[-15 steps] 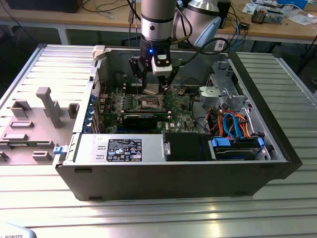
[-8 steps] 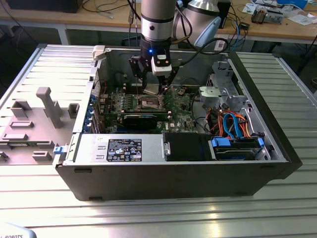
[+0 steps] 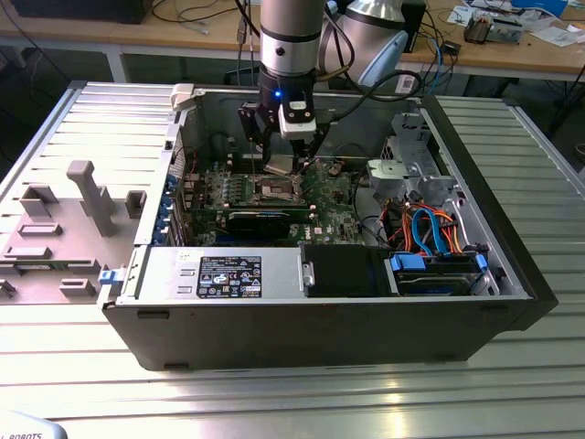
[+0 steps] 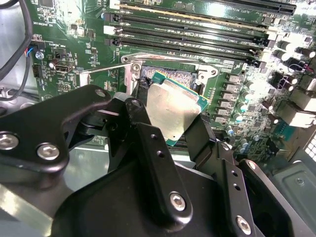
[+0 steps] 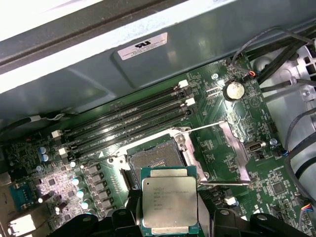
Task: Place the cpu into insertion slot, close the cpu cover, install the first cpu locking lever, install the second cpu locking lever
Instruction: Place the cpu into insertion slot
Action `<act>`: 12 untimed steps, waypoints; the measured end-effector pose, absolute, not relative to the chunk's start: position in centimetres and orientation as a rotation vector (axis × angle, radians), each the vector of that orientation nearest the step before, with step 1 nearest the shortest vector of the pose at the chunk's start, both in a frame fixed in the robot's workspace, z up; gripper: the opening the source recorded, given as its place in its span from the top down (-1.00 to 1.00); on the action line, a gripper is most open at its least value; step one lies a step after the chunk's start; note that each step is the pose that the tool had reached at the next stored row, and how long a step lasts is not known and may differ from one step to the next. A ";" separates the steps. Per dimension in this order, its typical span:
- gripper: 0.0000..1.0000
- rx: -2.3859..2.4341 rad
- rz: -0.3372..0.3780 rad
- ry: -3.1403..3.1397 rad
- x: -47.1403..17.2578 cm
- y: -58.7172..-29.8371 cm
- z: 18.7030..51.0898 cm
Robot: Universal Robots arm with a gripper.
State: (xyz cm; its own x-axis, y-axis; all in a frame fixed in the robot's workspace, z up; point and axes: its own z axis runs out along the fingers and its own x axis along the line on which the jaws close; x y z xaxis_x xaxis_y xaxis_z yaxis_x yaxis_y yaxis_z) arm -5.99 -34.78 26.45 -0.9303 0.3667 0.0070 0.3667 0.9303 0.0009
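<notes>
Open computer case (image 3: 320,322) on a ribbed metal table (image 3: 274,398), green motherboard (image 3: 334,194) flat inside. Over the board, the black gripper (image 4: 172,123) with fingers (image 4: 148,145) pinching the cpu (image 5: 169,200) by two opposite edges. Beside the insertion slot (image 5: 150,158), the cpu cover (image 5: 233,148) swung open, with the socket bare. Cpu held tilted just above the slot, silver top up, not yet seated.

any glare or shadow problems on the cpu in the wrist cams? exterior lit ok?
Second wrist view: the cpu lid throws a washed-out sheen, but the memory slots are dark and clear. First wrist view: cpu evenly lit, but the case rim is overexposed white. Exterior view: table slats glare; the motherboard sits in shade.
</notes>
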 end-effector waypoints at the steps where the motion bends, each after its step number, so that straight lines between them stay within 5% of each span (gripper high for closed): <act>1: -0.09 -0.587 -0.004 -3.080 -6.0 -34.8 26.4; 12: -0.09 -0.613 -0.003 -3.075 -6.0 -34.8 26.4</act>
